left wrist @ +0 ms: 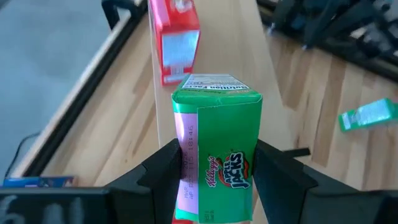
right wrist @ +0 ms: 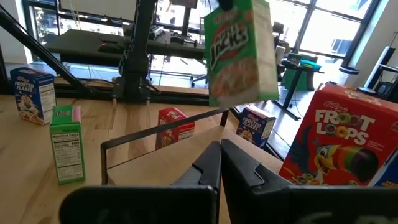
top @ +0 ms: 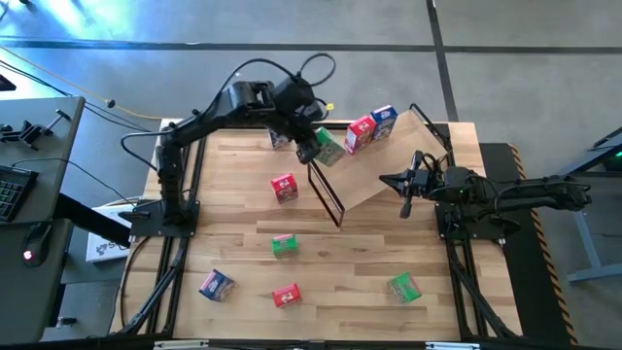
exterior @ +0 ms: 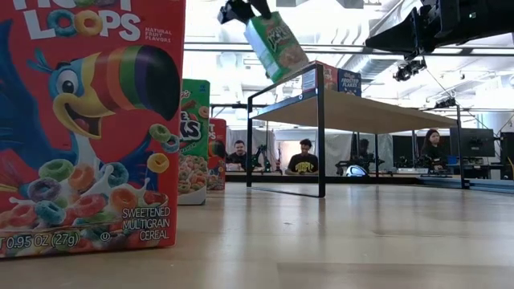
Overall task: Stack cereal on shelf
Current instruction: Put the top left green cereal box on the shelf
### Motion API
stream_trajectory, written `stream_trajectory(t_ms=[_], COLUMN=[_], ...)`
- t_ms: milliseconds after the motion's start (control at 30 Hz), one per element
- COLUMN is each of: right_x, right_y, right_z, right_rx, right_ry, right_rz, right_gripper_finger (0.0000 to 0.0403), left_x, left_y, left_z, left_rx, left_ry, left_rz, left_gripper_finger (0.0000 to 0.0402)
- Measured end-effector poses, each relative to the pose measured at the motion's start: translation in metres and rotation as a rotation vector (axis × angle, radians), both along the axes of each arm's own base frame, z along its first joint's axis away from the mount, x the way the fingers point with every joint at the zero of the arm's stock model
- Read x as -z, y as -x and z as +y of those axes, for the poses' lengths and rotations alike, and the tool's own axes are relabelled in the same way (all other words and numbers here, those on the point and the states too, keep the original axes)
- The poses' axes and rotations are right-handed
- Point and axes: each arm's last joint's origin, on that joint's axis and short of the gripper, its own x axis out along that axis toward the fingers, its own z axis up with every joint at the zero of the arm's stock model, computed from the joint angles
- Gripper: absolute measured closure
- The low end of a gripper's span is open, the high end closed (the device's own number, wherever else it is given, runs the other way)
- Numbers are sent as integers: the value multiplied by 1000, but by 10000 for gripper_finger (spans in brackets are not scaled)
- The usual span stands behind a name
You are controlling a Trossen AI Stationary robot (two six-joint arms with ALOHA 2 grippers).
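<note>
High view: wooden plank table [top: 340,282] with both dark arms over it, left arm reaching toward the far edge, right arm resting at the right side.
Left gripper: [top: 313,148] clenched on a green box [top: 328,148], fingers [left wrist: 163,174] pressing its two side faces; box held tilted in the air just above the shelf's left end.
Green box: glossy printed cardboard, squared edges, Apple Jacks front [left wrist: 217,149]; seen hanging clear of the board in the low view [exterior: 276,44].
Shelf: [top: 384,165] smooth light wooden board, rectangular, level on a thin black wire frame [exterior: 321,132]; stands at the table's far right.
On shelf: red box [top: 360,134] and blue box [top: 384,121] side by side at the far end, touching or nearly so.
Right gripper: [top: 406,185] fingers pressed together, holding nothing, poised near the shelf's right end.
Loose boxes, mid table: red box [top: 284,187] left of the shelf; green one [top: 284,245] nearer.
Loose boxes, near edge: blue [top: 216,284] at left, red [top: 286,295] in the middle, green [top: 404,287] at right, lying tilted.
Far edge: one more box [top: 280,139] under the left arm, colour hard to tell.
Low view: red Froot Loops box [exterior: 88,128] fills the left foreground, matte card with bright print.
Background: people [exterior: 303,157] seated well beyond the table.
</note>
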Motion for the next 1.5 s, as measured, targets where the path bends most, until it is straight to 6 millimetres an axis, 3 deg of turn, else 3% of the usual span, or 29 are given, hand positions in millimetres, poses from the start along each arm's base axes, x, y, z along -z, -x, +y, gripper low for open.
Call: stream_trajectory(t_ms=[367,667,1000,1167,1333,1500], right_x=[0,0,0,0,0,3], right_y=[0,0,0,0,0,0], right_z=[0,0,0,0,0,0], right_rx=[0,0,0,0,0,1], right_ry=[0,0,0,0,0,-16], right_rz=[0,0,0,0,1,22], right_gripper_finger=[403,403,403,403,403,403], left_x=[32,33,33,32,20,27], left_y=[-25,-25,-25,-25,-16,-18], left_z=[9,9,9,9,0,-29], left_rx=[-13,-19,-23,-14,1,4], left_ry=[31,41,45,1,-88,-219], left_rz=[84,89,88,90,95,185], left_gripper_finger=[232,229,166,157,175,239])
